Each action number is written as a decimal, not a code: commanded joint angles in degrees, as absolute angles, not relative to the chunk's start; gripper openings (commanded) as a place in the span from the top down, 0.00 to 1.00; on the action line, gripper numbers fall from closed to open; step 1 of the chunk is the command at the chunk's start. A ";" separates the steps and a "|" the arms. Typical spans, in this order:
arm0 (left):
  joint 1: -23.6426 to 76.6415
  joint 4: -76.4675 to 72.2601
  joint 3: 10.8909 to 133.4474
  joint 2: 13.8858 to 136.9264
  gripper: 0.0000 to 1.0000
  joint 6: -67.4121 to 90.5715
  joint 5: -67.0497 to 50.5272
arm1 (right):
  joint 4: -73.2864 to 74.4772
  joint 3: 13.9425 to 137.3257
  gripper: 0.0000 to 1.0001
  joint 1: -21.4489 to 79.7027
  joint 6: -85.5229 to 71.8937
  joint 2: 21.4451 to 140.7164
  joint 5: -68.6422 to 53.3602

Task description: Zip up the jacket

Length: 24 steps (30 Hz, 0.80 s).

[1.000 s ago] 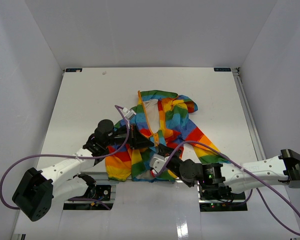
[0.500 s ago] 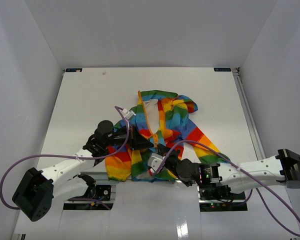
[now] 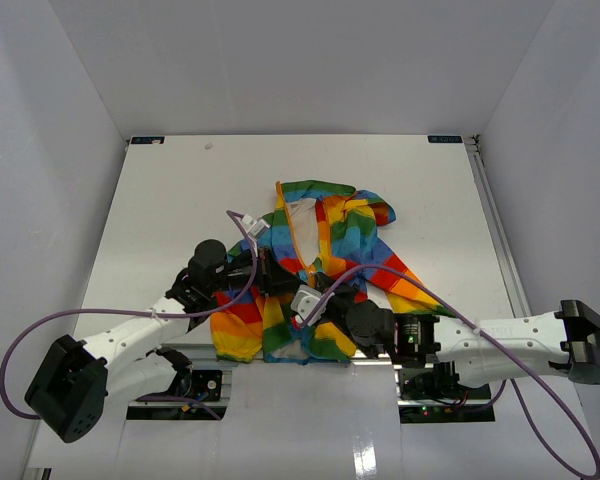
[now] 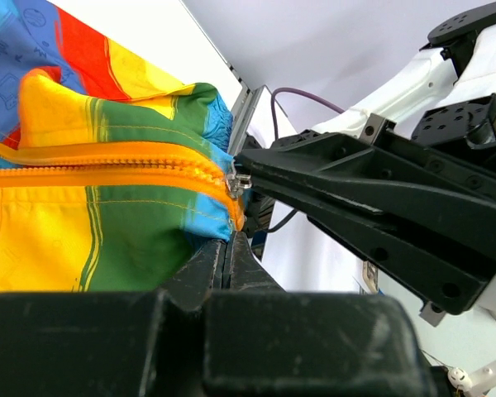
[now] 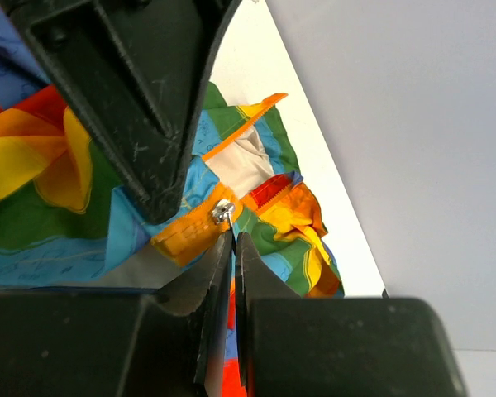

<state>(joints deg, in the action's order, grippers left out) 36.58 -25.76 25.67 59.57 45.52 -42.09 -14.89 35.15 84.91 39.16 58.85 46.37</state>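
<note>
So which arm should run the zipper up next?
Right. The right fingers are closed right at the slider; the left fingers seem to pinch the jacket hem below it, anchoring.

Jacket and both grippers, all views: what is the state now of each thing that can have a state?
jacket: front open at the top.
zipper: mostly unzipped.
slider: low, near the jacket's bottom edge.
left gripper: shut, tips at the bottom edge below the slider.
right gripper: shut, tips at the slider.
</note>
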 commanded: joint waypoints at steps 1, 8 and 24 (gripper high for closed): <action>36.95 -22.63 26.14 59.93 1.00 45.44 -44.59 | -16.67 39.63 0.92 82.13 39.00 58.39 47.30; 37.00 -23.10 25.84 59.21 1.00 45.46 -45.58 | -15.72 39.39 0.92 78.24 36.56 58.80 43.35; 37.00 -18.43 26.99 55.18 1.00 44.02 -42.52 | -12.83 40.52 0.92 62.86 27.17 62.00 27.17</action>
<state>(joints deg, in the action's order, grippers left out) 36.47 -22.61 25.76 58.18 44.99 -39.96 -10.79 38.15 66.92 30.77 61.12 26.99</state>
